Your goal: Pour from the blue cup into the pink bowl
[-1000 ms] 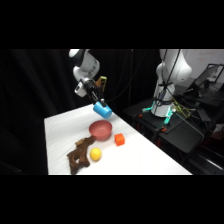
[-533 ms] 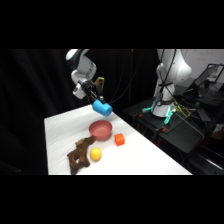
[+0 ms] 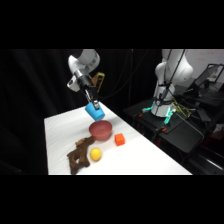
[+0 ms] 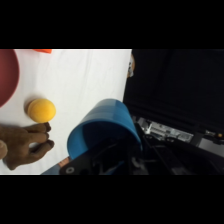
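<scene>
The blue cup (image 3: 95, 111) hangs in the air just above and behind the far rim of the pink bowl (image 3: 101, 130), and my gripper (image 3: 92, 102) is shut on it from above. In the wrist view the blue cup (image 4: 107, 131) lies tilted, its open mouth turned toward the camera, with the black linkage of the gripper (image 4: 107, 159) around its lower part. Its inside looks dark, and I cannot tell what it holds. Only a curved piece of the pink bowl (image 4: 7, 75) shows at the left edge there.
On the white table (image 3: 145, 160) an orange cube (image 3: 119, 139) sits right of the bowl, and a yellow ball (image 3: 95, 154) in front of it. A brown lumpy object (image 3: 79, 156) lies beside the ball. The arm's base (image 3: 169, 75) and dark equipment stand at right.
The cup has moved slightly left, closer to the bowl's far rim, still in the gripper. The things on the table have not moved.
</scene>
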